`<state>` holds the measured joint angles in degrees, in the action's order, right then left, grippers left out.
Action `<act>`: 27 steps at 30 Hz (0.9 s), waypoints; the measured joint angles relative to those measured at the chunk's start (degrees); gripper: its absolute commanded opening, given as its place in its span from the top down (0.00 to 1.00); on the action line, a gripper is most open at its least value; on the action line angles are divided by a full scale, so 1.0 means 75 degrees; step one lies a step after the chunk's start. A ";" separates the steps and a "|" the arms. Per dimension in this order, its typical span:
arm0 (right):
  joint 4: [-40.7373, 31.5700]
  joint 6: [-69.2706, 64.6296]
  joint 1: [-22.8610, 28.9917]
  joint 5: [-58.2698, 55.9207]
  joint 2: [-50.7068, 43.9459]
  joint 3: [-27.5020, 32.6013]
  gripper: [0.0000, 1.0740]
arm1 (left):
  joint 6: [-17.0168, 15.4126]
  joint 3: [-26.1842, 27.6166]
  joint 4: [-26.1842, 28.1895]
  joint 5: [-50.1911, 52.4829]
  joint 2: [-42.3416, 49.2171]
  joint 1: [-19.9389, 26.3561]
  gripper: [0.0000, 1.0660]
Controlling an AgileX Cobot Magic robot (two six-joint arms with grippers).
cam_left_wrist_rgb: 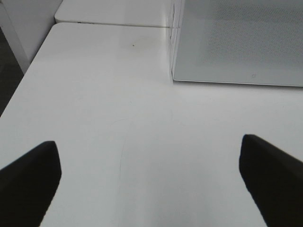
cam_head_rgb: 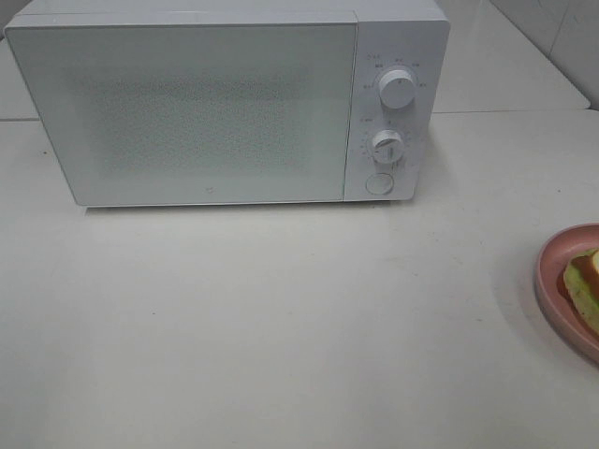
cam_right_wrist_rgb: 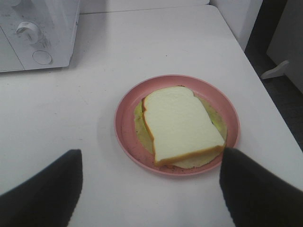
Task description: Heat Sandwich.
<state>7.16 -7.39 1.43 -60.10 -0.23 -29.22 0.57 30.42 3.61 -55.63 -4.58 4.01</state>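
The sandwich (cam_right_wrist_rgb: 181, 125), pale bread over green lettuce, lies on a round pink plate (cam_right_wrist_rgb: 127, 116). In the exterior high view only its edge (cam_head_rgb: 585, 285) and the plate's rim (cam_head_rgb: 547, 276) show at the far right. My right gripper (cam_right_wrist_rgb: 150, 189) hovers open just short of the plate, nothing between its fingers (cam_right_wrist_rgb: 45, 194). My left gripper (cam_left_wrist_rgb: 149, 177) is open over bare table near the white microwave (cam_head_rgb: 225, 103). The microwave door (cam_head_rgb: 187, 112) is closed. Neither arm shows in the exterior high view.
Two knobs (cam_head_rgb: 398, 89) and a round button (cam_head_rgb: 379, 183) sit on the microwave's right panel. The white table (cam_head_rgb: 281, 327) ends close to the plate on the right (cam_right_wrist_rgb: 279, 127) and at a left edge (cam_left_wrist_rgb: 21, 80).
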 measured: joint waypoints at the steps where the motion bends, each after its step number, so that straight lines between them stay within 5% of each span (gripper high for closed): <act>1: 0.0000 0.0000 0.0000 0.0000 0.0000 0.0000 0.29 | 0.0000 -0.0046 -0.0031 -0.0076 0.0168 0.0000 0.09; 27: 0.0000 0.0000 0.0000 0.0000 0.0000 0.0000 0.29 | 0.0252 -0.0267 0.0046 -0.0535 0.0634 0.0000 0.09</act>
<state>7.16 -7.39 1.43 -60.10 -0.23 -29.22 2.46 28.42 3.95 -59.64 0.17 4.01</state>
